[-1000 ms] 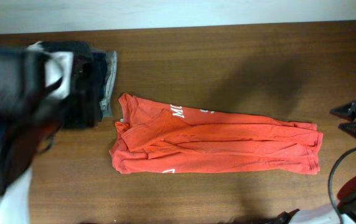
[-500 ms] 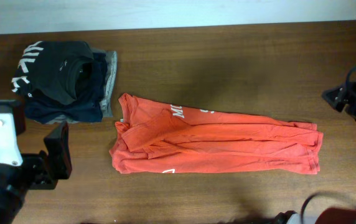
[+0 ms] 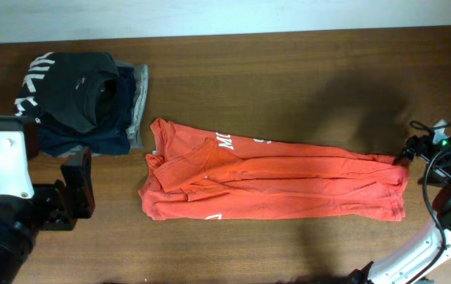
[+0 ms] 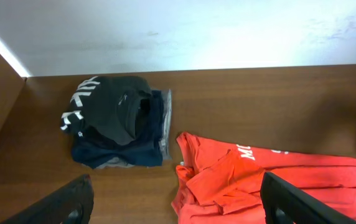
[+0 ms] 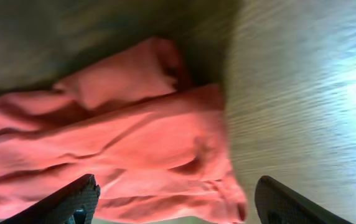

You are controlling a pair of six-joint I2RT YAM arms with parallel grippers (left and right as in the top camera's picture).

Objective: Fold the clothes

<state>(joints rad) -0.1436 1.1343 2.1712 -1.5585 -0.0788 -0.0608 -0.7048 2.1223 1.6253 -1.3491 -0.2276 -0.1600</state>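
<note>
My left tool (image 4: pixel 178 208) hangs above the table (image 3: pixel 288 79) off the collar end of the T-shirt (image 3: pixel 273 185), tilted toward it, fingers spread wide and holding nothing. My right tool (image 5: pixel 178 202) sits low over the T-shirt's opposite end, fingers also wide apart, with the cloth under them but not pinched. The T-shirt is orange-red and lies in a long, creased strip across the middle of the table. Its white lettering (image 3: pixel 224 143) is folded under, so I read only "MC". A small white patch (image 3: pixel 214 215) shows near its front edge. Beyond the collar end, a black garment (image 3: pixel 72 87) with white letters I can't make out tops a folded navy and grey stack (image 3: pixel 135 102).
</note>
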